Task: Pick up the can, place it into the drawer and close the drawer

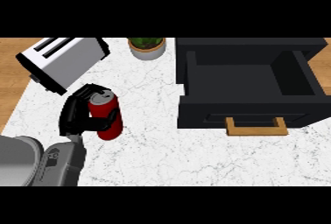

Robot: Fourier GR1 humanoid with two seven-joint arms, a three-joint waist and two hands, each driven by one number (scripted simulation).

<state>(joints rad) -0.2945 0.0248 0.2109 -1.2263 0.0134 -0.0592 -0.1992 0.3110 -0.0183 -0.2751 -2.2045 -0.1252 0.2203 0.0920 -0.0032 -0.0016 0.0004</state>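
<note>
The left robot hand (72, 114), black, enters from the lower left of the head view on a grey forearm (61, 164). Its fingers (107, 122) and thumb are curled round a red can (103, 107), pinching it from the left side. One dark finger crosses the front of the can's lower body, and another part of the hand hooks over its far rim. The can sits against the palm, with its silver top showing just beside the upper fingers and its red body extending down and to the right of the hand. Whether the can's base touches the surface (194, 157) or hangs just above it cannot be told.

The surface is white marble with fine grey veins. Behind the hand, toward the far left, a silver toaster (65, 61) with two dark slots lies at an angle, near the can but apart from it. Farther back, at the middle of the far edge, a small potted plant (147, 46) stands in a pale pot.

To the right, well apart from the can, a black drawer (245, 111) stands pulled open, its dark inside open to the view from above. A light wooden handle (256, 127) juts from its front wall toward the viewer. A strip of wood (9, 78) shows beyond the surface's left edge.
</note>
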